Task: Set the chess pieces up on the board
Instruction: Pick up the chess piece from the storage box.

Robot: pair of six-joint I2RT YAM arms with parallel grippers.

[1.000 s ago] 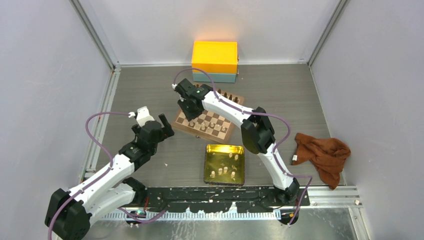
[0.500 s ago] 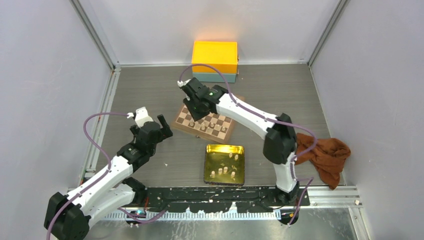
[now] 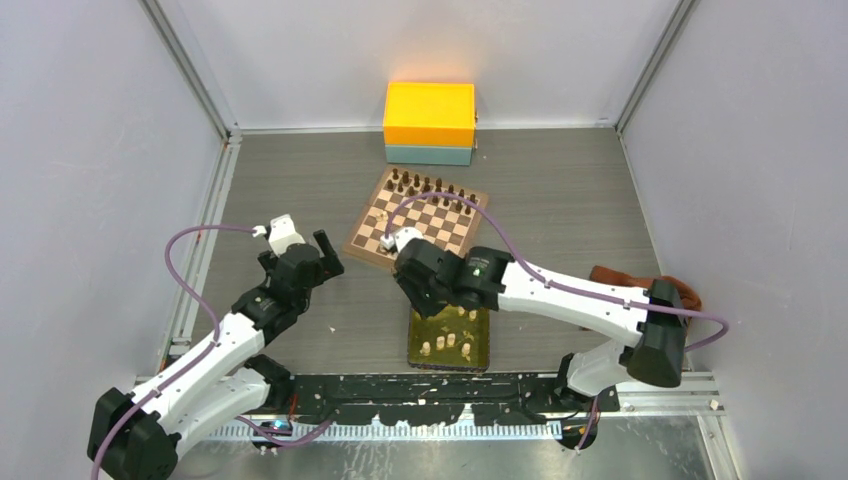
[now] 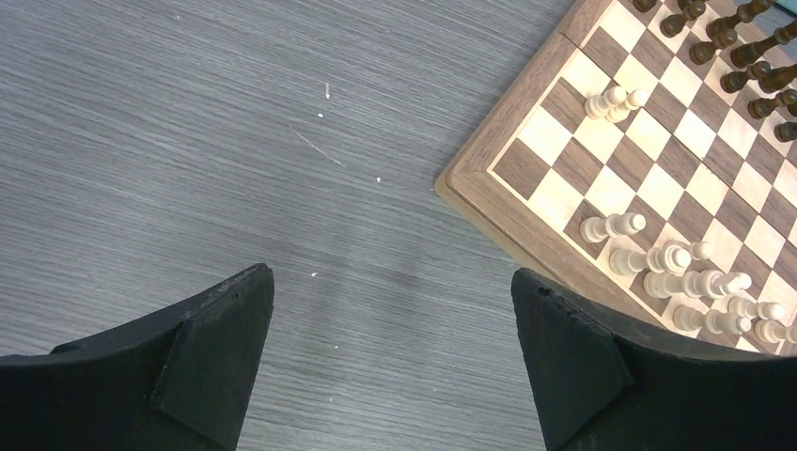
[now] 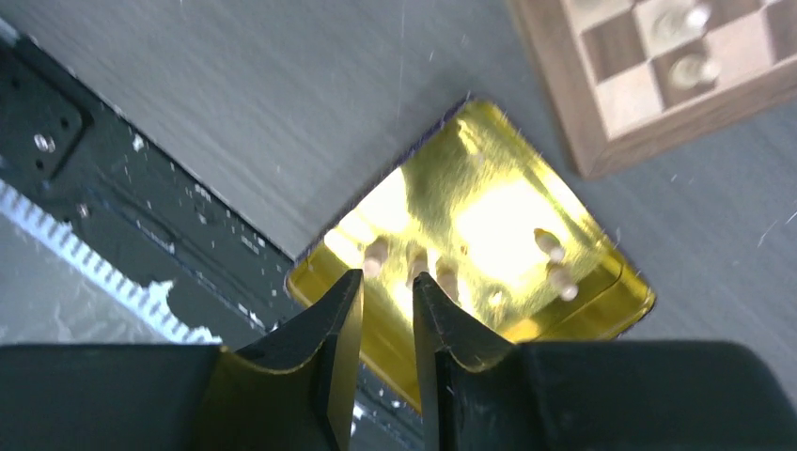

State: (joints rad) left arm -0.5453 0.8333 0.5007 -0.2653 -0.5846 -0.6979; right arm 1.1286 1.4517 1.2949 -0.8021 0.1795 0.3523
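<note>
Grey wood-grain bench [image 3: 300,180] inside pale walls [image 3: 90,150]; square board [image 3: 430,215] at 12 o'clock, skewed clockwise; left gripper [image 4: 390,277] wide open, right gripper [image 5: 387,282] slightly parted, empty, above gold tray [image 5: 498,216].

Square wooden checkered chessboard [image 3: 425,215]: one
Shiny gold square tin tray [image 5: 498,202]: one
Pale cream wooden chess pieces [image 5: 546,243] in tray: at least five
Dark brown chess pieces [image 3: 430,187]: two rows, uncountable
Orange-and-teal box [image 3: 429,113]: one
Rust-brown cloth [image 3: 615,273]: one

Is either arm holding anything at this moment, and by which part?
Nothing is held. The left gripper hangs wide open over the table; the right gripper has its jaws slightly apart and empty above the gold tray.
</note>
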